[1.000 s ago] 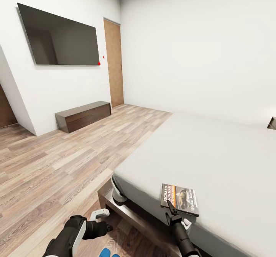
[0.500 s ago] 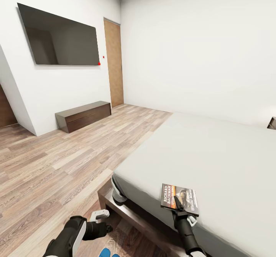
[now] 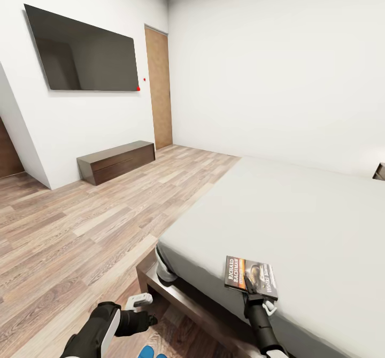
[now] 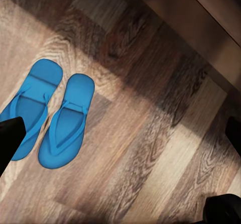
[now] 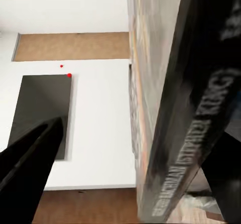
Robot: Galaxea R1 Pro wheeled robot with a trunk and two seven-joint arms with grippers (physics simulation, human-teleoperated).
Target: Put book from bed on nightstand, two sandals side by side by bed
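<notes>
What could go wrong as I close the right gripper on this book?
1. The book lies flat near the bed's near edge, and the right gripper comes in over its cover; a finger sliding across the top could push it rather than pinch it.
2. The right wrist view shows the jaws open around the book's spine, so the grip may catch only that thin edge and slip on lifting.

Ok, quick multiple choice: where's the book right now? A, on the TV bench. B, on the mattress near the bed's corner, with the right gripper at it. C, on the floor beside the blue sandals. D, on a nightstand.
B: the book lies flat on the bed near its front corner, and the right gripper reaches over the book's near edge.
</notes>
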